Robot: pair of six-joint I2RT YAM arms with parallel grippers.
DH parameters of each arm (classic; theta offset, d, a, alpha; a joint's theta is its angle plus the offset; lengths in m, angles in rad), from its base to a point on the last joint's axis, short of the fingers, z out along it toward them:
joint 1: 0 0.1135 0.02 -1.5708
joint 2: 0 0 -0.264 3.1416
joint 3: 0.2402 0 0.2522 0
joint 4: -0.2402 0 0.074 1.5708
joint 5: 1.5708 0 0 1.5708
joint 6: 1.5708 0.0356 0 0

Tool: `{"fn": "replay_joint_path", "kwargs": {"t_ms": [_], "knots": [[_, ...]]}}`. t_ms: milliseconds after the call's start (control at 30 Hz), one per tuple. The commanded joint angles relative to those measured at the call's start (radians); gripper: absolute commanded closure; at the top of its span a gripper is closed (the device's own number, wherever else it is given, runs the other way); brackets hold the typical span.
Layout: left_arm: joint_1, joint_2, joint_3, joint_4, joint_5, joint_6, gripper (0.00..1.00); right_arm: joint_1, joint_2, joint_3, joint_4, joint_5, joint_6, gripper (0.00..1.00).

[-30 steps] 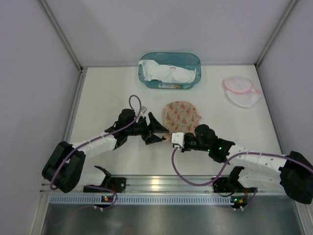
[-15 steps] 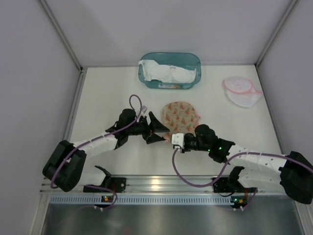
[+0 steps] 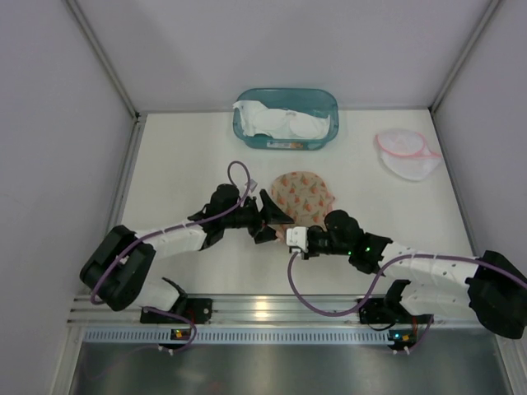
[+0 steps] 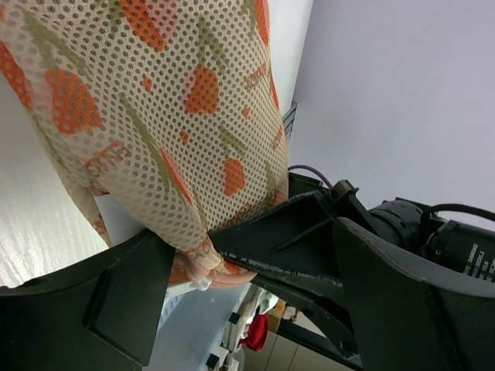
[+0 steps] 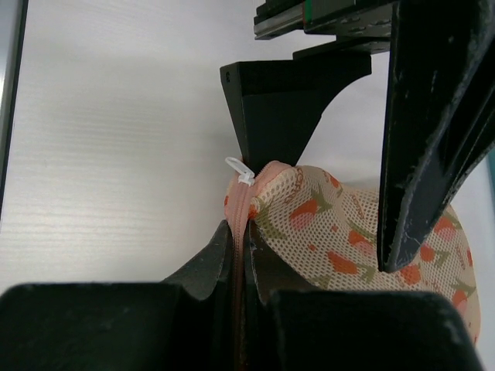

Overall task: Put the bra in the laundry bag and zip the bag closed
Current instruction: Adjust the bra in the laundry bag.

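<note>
Both pincers at the near edge of the laundry bag, zipper not yet pulled

The right pincer (image 5: 238, 255) is clenched on the zipper seam at the near edge of the laundry bag (image 3: 306, 196). The left pincer (image 3: 274, 222) is released, with its jaws standing on both sides of the same edge, close to the small white zipper pull (image 5: 240, 171). White bras (image 3: 280, 122) lie in the teal basket (image 3: 329, 99) beyond the bag; if one is already inside the bag, I cannot tell. The pull is tiny, so in my judgement the left jaws may close on the mesh instead of it. If the right grasp slips, the whole bag may slide on the table (image 3: 181, 173) and the zipper will not run. The two pincers are also very close and could hit each other.
</note>
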Motion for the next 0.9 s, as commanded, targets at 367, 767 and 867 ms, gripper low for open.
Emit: {"fn": "replay_joint_path", "kwargs": {"t_ms": [367, 767, 867], "knots": [[-0.051, 0.137, 0.102, 0.175, -0.099, -0.095, 0.14, 0.052, 0.049, 0.062, 0.125, -0.024, 0.060, 1.00], [0.069, -0.025, 0.049, -0.105, 0.044, 0.101, 0.16, 0.037, 0.018, 0.021, 0.131, 0.129, 0.103, 1.00], [0.133, -0.056, 0.030, -0.168, 0.084, 0.161, 0.20, 0.026, 0.008, 0.018, 0.121, 0.141, 0.108, 1.00]]}}
